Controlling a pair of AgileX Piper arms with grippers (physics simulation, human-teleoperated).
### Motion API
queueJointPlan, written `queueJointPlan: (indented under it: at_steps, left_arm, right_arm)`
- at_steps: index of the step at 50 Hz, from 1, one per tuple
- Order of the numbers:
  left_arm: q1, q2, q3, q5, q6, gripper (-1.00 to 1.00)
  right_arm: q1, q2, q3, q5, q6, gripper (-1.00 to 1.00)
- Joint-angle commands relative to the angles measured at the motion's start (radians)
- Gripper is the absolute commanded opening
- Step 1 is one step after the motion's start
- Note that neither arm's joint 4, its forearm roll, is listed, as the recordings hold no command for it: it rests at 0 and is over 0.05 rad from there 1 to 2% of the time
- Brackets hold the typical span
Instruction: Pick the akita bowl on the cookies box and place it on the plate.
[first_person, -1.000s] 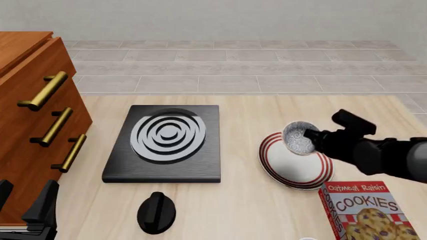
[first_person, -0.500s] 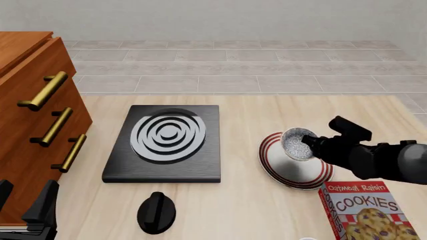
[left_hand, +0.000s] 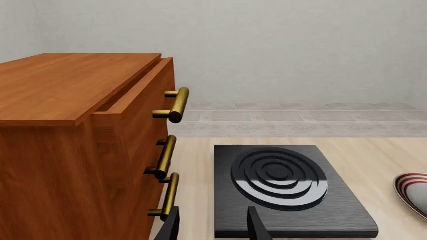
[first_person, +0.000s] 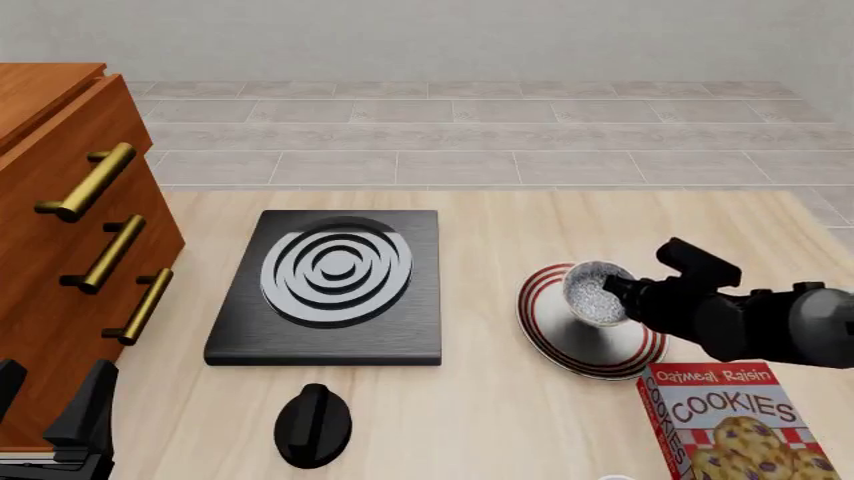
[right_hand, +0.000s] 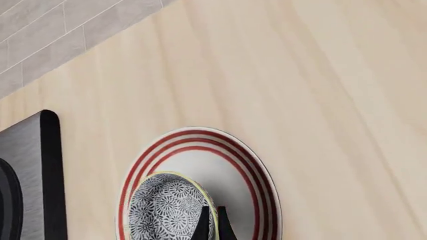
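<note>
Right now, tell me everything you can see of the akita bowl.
The akita bowl is small, round and deep, with a dense dark blue-and-white pattern inside and a pale rim. It looks like glazed ceramic. It is tilted, its opening facing partly toward the front camera. The right gripper is closed on its rim, one finger inside and one outside. It sits over the plate, well inside the red rings; whether its base touches cannot be told.

Bowl lowered toward the plate
We see the right hand (first_person: 613, 290) has carried the akita bowl (first_person: 595, 294) downward, nearer the plate (first_person: 567, 337).
</note>
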Motion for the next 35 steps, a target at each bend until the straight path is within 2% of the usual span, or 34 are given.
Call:
queueJointPlan:
  at_steps: [1,35]
  left_arm:
    - [0.000,0.000,0.000,0.000,0.000,1.00]
    - [0.000,0.000,0.000,0.000,0.000,1.00]
  right_arm:
    - [-0.002,0.009,-0.005,-0.006,0.000,-1.00]
    - [-0.008,0.071,-0.008,-0.035,-0.009,-1.00]
